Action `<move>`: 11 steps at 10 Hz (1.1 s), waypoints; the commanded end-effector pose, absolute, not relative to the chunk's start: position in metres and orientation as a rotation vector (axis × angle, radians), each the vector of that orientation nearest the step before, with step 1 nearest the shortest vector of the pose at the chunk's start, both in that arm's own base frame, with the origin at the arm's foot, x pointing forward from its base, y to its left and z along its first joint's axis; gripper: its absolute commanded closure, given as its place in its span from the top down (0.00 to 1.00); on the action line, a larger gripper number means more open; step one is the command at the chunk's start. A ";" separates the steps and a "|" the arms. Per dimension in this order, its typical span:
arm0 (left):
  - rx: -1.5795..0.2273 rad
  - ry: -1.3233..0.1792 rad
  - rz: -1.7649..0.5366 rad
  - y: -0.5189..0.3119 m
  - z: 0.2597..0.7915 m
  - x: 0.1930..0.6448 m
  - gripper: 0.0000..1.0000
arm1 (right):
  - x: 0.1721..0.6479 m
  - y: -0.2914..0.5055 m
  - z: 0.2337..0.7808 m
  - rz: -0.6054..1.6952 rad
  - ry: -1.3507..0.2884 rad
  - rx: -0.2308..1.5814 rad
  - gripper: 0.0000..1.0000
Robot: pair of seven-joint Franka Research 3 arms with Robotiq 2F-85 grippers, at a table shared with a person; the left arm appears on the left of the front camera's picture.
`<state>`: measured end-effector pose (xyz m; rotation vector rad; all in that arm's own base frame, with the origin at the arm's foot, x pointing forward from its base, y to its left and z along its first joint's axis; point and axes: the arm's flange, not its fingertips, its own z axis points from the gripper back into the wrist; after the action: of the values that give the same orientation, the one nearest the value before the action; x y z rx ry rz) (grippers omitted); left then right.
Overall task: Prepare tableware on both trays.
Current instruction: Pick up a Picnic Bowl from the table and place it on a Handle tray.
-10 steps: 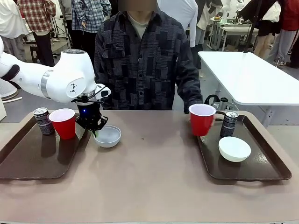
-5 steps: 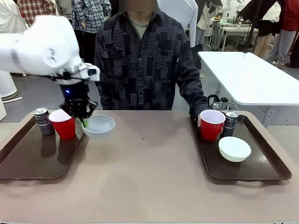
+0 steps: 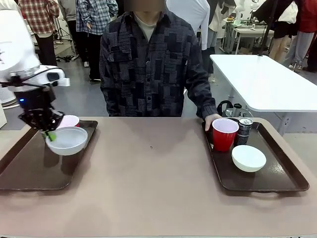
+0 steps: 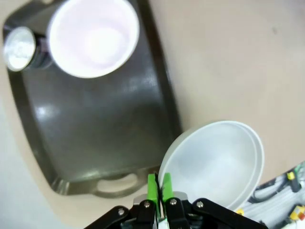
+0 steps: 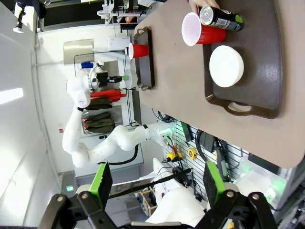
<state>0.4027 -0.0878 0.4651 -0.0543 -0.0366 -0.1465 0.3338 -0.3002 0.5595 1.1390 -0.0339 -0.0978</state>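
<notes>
My left gripper (image 3: 49, 134) is shut on the rim of a white bowl (image 3: 67, 141), holding it just above the left tray (image 3: 29, 173). In the left wrist view the green fingertips (image 4: 158, 180) pinch the bowl (image 4: 214, 162) by its edge, with the tray (image 4: 95, 129), a red cup (image 4: 93, 36) and a can (image 4: 19, 42) below. The cup (image 3: 70, 120) peeks out behind the bowl. The right tray (image 3: 277, 173) holds a red cup (image 3: 224, 134), a can (image 3: 243, 131) and a white bowl (image 3: 248, 157). My right gripper (image 5: 157, 181) stands open, high above the table.
A person stands at the far side of the table, one hand (image 3: 210, 120) resting by the right red cup. The brown tabletop (image 3: 153, 173) lies bare between the trays. A white table (image 3: 267, 79) stands behind at the right.
My left gripper lifted the bowl off the table and carried it left over the left tray. The person set the right red cup down on the right tray.
</notes>
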 end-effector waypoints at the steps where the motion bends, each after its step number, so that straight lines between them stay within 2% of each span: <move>1: -0.073 -0.063 -0.131 -0.050 0.455 0.408 0.02 | 0.331 -0.298 0.556 -0.096 -0.041 1.122 1.00; 4: -0.075 -0.050 -0.084 -0.025 0.440 0.412 0.02 | 0.331 -0.298 0.556 -0.096 -0.041 1.122 1.00; 9: -0.082 -0.033 -0.087 -0.026 0.448 0.412 0.04 | 0.331 -0.298 0.556 -0.096 -0.041 1.122 1.00; 11: -0.078 -0.016 -0.175 -0.027 0.415 0.426 0.04 | 0.331 -0.298 0.556 -0.096 -0.041 1.122 1.00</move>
<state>0.4171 -0.0288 0.4314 -0.0791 -0.0091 -0.1163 0.3337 -0.3004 0.5595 1.1390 -0.0342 -0.0982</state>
